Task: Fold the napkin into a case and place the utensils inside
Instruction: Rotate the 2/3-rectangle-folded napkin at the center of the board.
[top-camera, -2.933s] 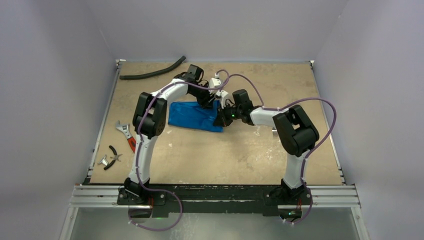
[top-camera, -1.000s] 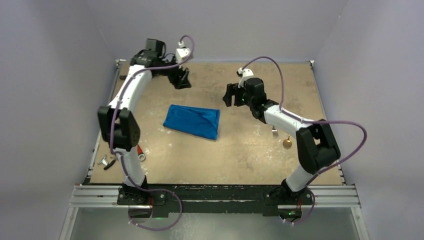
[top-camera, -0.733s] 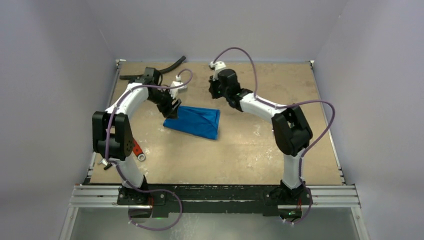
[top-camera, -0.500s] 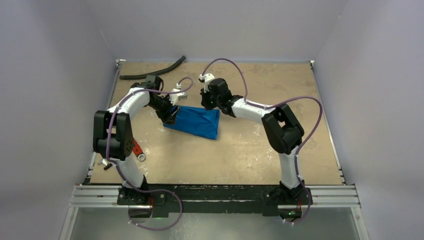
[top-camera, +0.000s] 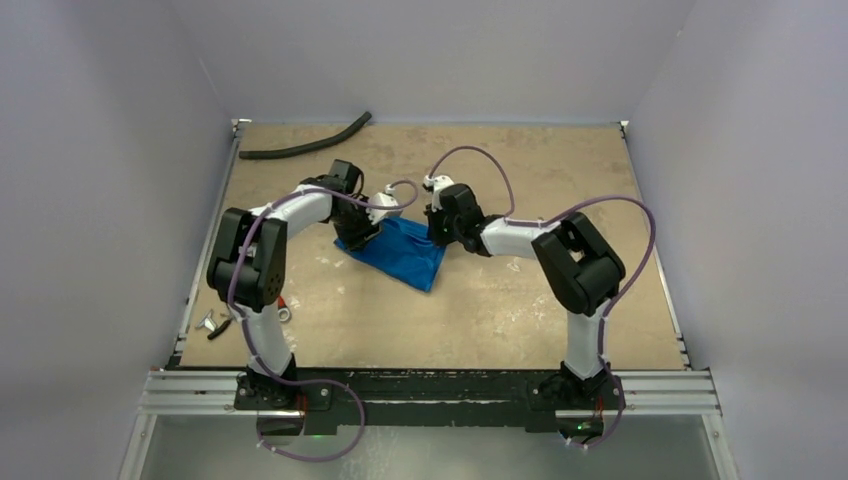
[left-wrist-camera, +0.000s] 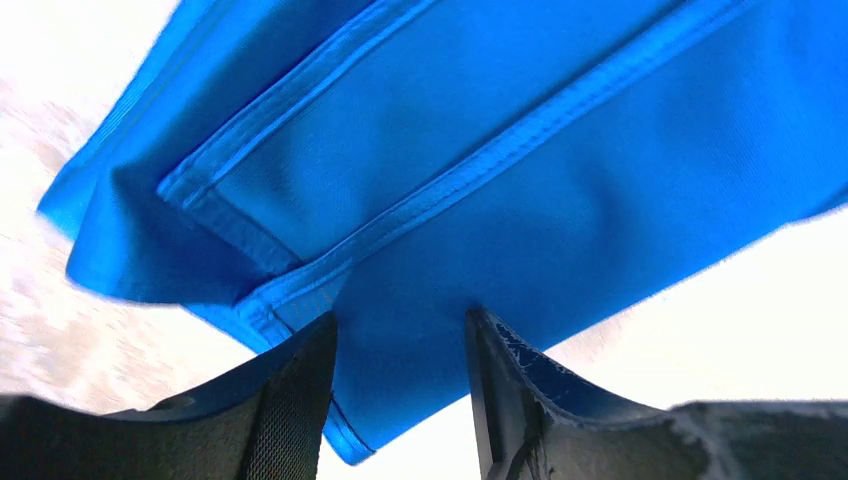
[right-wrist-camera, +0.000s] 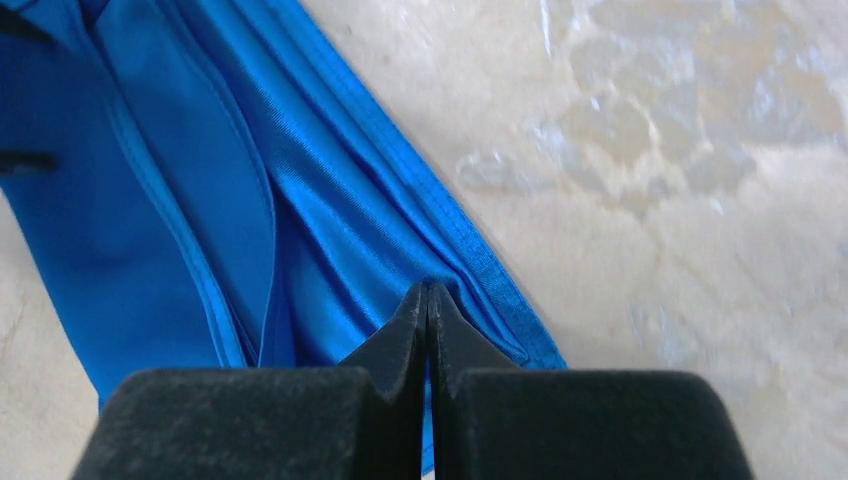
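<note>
Both arms were down on the cloth! A second earlier they had been up at the far side, well clear of it. The napkin (top-camera: 405, 258) then lay flat and untouched near the middle of the table (top-camera: 500, 310). Half a second earlier they had closed in over its far edge.

The left gripper (top-camera: 363, 235) sat at the napkin's left end. In the wrist view its jaws stood about half apart, with hemmed blue layers filling the gap between the fingers (left-wrist-camera: 290, 400). There was no pinch that I could see.

The right gripper (top-camera: 437, 237) had snapped from wide to fully closed. Its tips met right on the hem at the napkin's right end, with the satin puckering in towards them, so it had a nip of the cloth.

The napkin had also shifted since half a second before. It lay more on the diagonal between the two grippers, with its near corner pulled towards the bases. It was still a loosely folded oblong.

The table was tan and mottled, with pale scuffs. A black hose (top-camera: 305, 146) lay along its far left edge, and pliers (top-camera: 212, 322) sat at the near left beside the left arm. Plain pale grey-lilac walls (top-camera: 100, 150) boxed in three sides, and an aluminium rail (top-camera: 430, 392) carried both bases at the front.
</note>
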